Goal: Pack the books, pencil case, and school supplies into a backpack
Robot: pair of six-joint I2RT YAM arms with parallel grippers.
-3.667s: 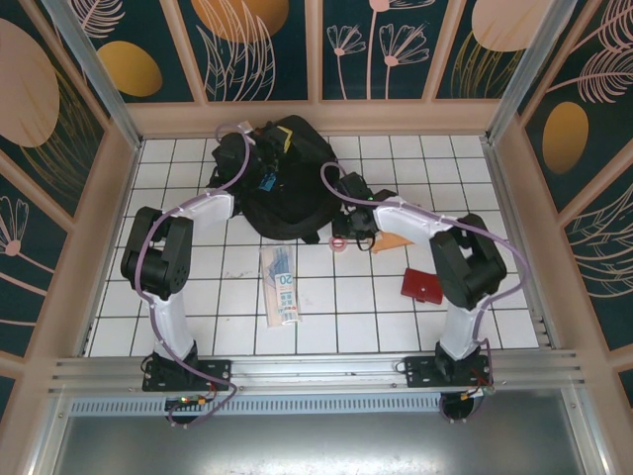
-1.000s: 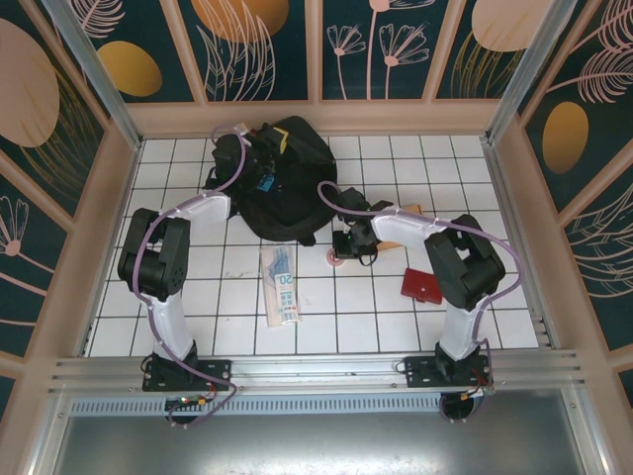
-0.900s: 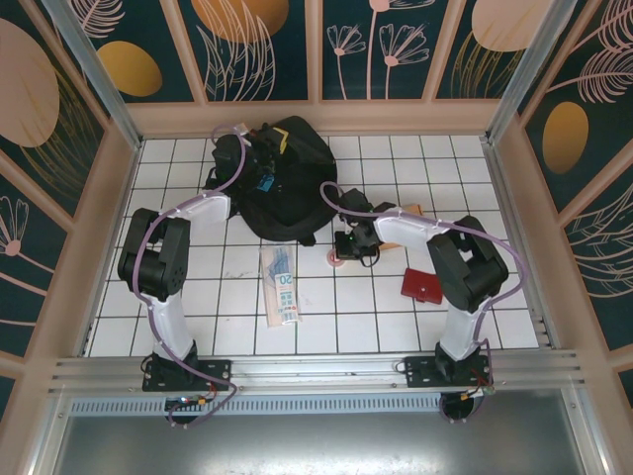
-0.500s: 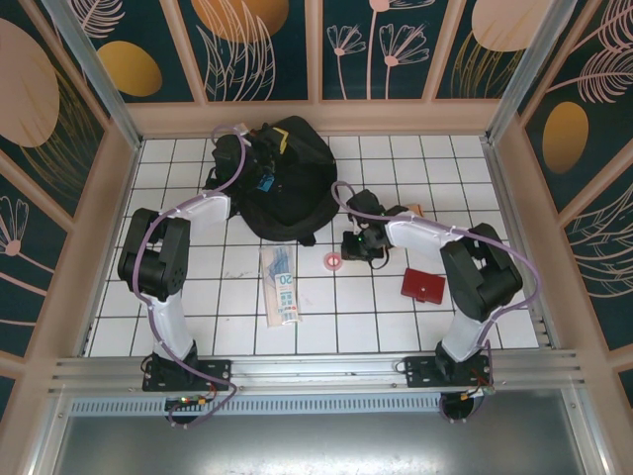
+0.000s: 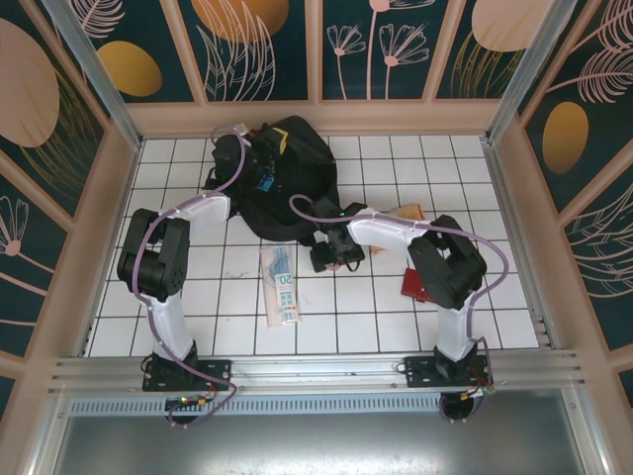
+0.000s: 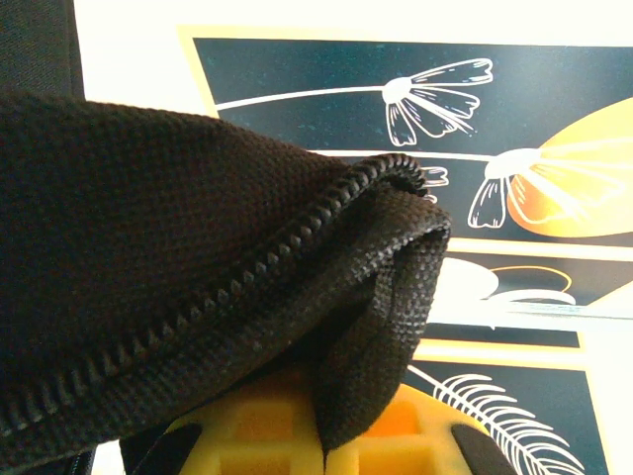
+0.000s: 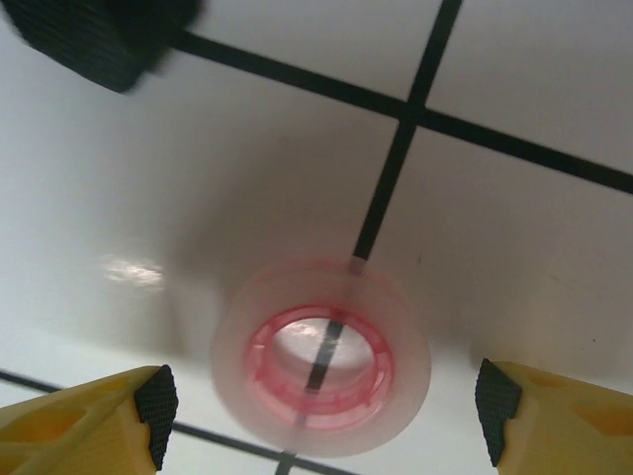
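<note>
**A:** How far along is the packing?

**B:** Barely begun, I'd say. The backpack [image 5: 292,188] lies at 12 o'clock on the tiled table [image 5: 198,327]. The left gripper [image 5: 259,161] is clenched on a fold of its zipped edge, with the fabric pinched between the yellow fingers [image 6: 247,427] (holding the mouth up, I'd guess).

**A:** Is anything inside?

**B:** I cannot tell, as the opening is hidden. A small blue thing [image 5: 265,184] sits on the bag beside that gripper. It may be the binder clip, but it is too small to be sure.

**A:** And the rest?

**B:** It is all out on the tiles. The pink-red disc [image 7: 321,356] lies flat at 5 o'clock from the bag. The right gripper [image 5: 330,255] hangs over it with its fingers [image 7: 148,401] spread, one to each side, touching nothing. The pencil case [image 5: 282,287] lies at 6 o'clock. The dark red book [image 5: 411,287] is at 4 o'clock, partly under the right arm, and the orange-brown book [image 5: 407,212] peeks out at 3 o'clock.

**A:** So what is left?

**B:** Nearly everything: the disc needs gripping and carrying over, then the case and both books
</note>
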